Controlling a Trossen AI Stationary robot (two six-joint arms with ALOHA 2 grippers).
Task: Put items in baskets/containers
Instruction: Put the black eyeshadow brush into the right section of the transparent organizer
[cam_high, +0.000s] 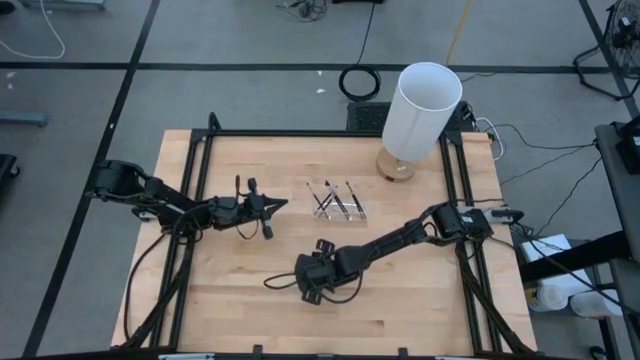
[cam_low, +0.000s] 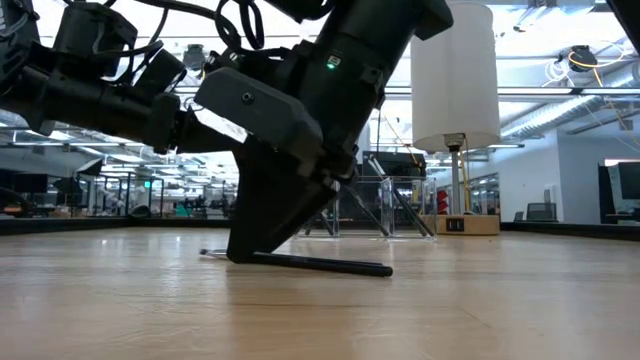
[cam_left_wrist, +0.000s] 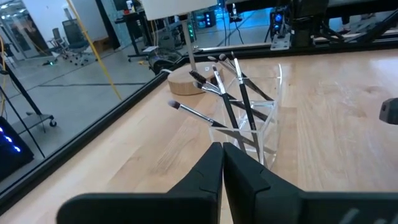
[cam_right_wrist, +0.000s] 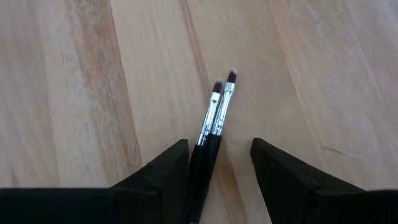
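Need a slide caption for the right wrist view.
Right end effector open, straddling two brushes lying side by side on the wooden table.

Two dark robot arms work over one wooden table (cam_high: 250, 300), and each ends in one two-finger gripper: the left gripper (cam_high: 282, 205) and the right gripper (cam_high: 305, 290). One clear plastic tray (cam_high: 336, 203) sits near the middle of the table, with a small cluster of thin makeup brushes (cam_left_wrist: 233, 99) lying crossed in it; about five or six can be made out, though the overlap prevents an exact count. Two more brushes (cam_right_wrist: 214, 118) lie side by side on the bare wood between the right gripper's fingers. One tall white cylinder (cam_high: 420, 110) stands on one round wooden base (cam_high: 397, 166).
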